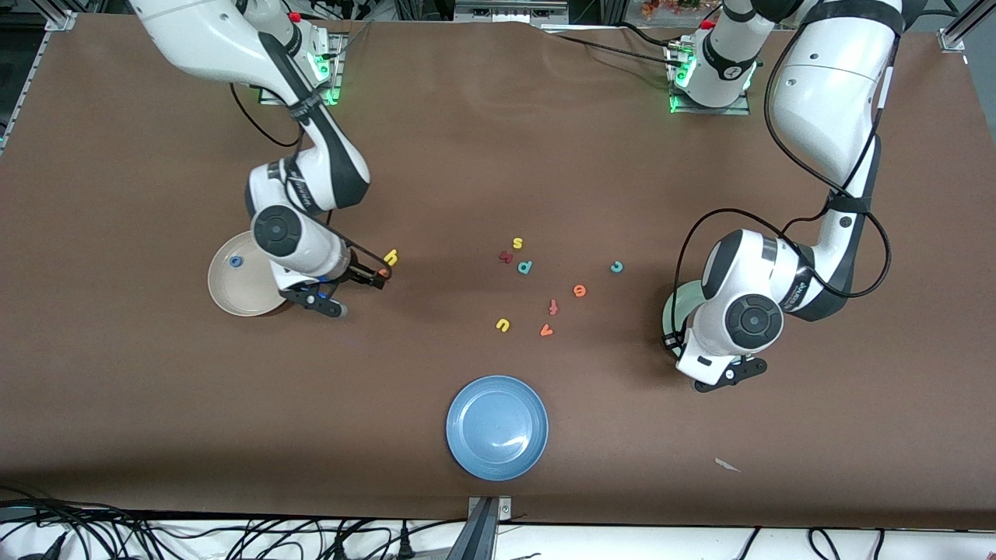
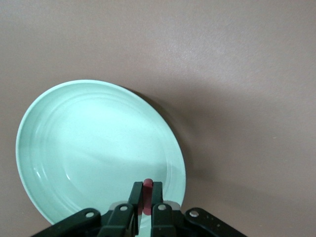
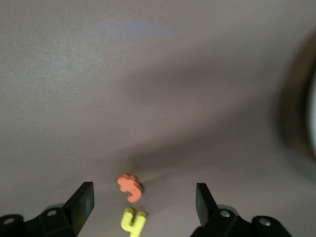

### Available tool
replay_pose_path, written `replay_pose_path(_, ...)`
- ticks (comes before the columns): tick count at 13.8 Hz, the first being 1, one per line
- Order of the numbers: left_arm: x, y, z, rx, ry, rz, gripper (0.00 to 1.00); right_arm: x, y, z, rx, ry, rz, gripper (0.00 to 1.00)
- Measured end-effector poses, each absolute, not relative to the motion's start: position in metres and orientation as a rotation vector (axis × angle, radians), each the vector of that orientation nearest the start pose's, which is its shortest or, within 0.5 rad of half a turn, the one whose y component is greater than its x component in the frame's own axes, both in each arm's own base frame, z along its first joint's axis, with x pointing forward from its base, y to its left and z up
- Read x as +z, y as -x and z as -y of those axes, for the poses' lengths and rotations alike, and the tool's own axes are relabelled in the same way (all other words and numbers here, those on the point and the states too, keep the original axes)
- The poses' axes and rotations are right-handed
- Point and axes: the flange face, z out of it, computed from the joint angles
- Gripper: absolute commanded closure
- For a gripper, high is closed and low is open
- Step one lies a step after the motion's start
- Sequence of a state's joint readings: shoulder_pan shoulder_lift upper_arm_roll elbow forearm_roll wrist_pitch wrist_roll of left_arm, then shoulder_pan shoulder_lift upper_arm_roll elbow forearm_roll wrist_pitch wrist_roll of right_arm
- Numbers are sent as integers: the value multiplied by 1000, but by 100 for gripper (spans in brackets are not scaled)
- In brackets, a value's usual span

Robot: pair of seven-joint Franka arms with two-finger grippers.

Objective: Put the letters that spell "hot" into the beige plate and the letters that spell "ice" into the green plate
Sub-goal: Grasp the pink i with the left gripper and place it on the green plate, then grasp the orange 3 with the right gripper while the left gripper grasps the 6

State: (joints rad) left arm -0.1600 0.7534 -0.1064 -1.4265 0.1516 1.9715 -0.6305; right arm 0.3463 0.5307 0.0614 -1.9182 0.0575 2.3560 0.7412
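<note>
On the brown desk I see the round mint-green plate under my left arm, and the cream-beige plate near the right arm holding a blue ring "o". My left pincer hangs over the green plate's rim, pinching a dark maroon "i". My right pincer is spread in the air near the orange "t", just beside the yellow "h".

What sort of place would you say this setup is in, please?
Most likely a robotics lab bench: two Franka arms bolted to a brown-covered table, an aluminium frame at its corners, loose cables along its edge, and toy letters and plates as props.
</note>
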Motion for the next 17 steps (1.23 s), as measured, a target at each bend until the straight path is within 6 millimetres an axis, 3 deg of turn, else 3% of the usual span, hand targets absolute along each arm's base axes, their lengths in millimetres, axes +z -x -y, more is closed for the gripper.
replay_pose_path(2,233,-683,165,245,2964,420,0,189,-564,-250,175,3068,-599,19)
replay_pose_path(5,234,-679,180,253,2982,376,0,181,-564,-249,182,3071,-604,27)
replay_pose_path(10,245,-640,284,341,3086,54,0,176,-561,-255,179,3073,-588,27)
replay_pose_path(12,247,-631,301,364,3112,-170,0,175,-558,-261,179,3076,-572,33)
replay_pose_path(13,245,-629,303,378,3124,-242,0,175,-557,-262,180,3078,-568,44)
replay_pose_path(17,205,-603,318,327,3183,-354,9,174,-558,-263,175,3076,-568,55)
